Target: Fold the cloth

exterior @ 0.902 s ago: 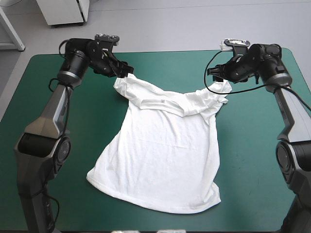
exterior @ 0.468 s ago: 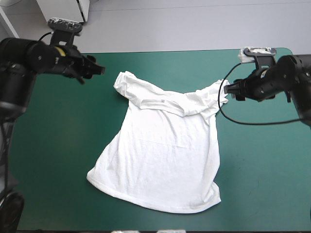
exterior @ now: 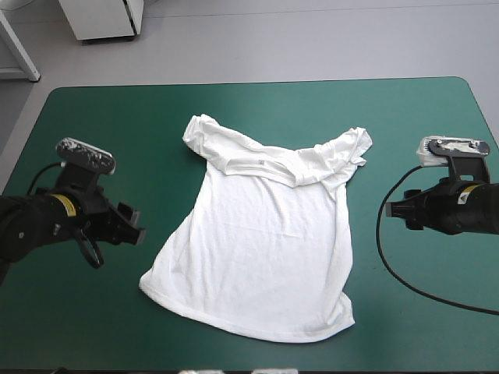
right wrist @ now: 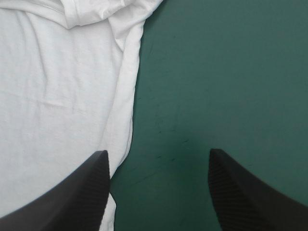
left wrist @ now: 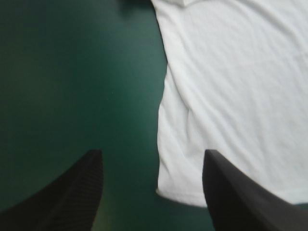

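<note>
The white T-shirt (exterior: 265,226) lies spread on the teal-green cover, collar toward the far edge and hem toward the near edge. Its shoulders are bunched and its lower left corner flares out. My left gripper (exterior: 134,231) hovers open just left of the hem corner. In the left wrist view the T-shirt (left wrist: 231,86) has its side edge and hem corner ahead of the left gripper (left wrist: 151,155), nearer one finger. My right gripper (exterior: 392,210) is open to the right of the shirt's side. In the right wrist view the T-shirt (right wrist: 57,96) has its rolled side edge ahead of the right gripper (right wrist: 159,153).
Broad strips of teal-green cover (exterior: 117,140) run along both sides of the shirt and beyond the collar. The table's near edge is close under the hem, and its right edge lies just beyond my right arm.
Both grippers have left the shirt's shoulders at the far side and swung back to the shirt's flanks. The shirt has stayed where it lay.
</note>
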